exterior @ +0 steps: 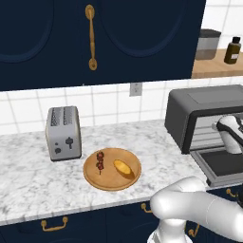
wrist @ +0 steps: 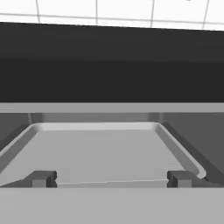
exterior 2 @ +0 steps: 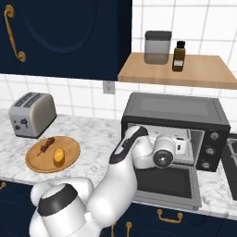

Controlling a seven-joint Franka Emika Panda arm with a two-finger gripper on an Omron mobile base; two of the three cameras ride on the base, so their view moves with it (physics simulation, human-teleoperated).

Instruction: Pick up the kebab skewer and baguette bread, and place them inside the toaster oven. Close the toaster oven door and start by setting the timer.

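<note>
The kebab skewer and the golden baguette bread lie side by side on a round wooden plate on the marble counter. To their right stands the dark grey toaster oven. Its door is folded down flat. My gripper hangs open at the oven's mouth, above the door, with nothing between its fingers. The hand view looks into the cavity at a grey tray.
A silver two-slot toaster sits at the back left of the counter. Above the oven, a wooden shelf carries a grey jar and a dark bottle. Navy cabinets hang overhead.
</note>
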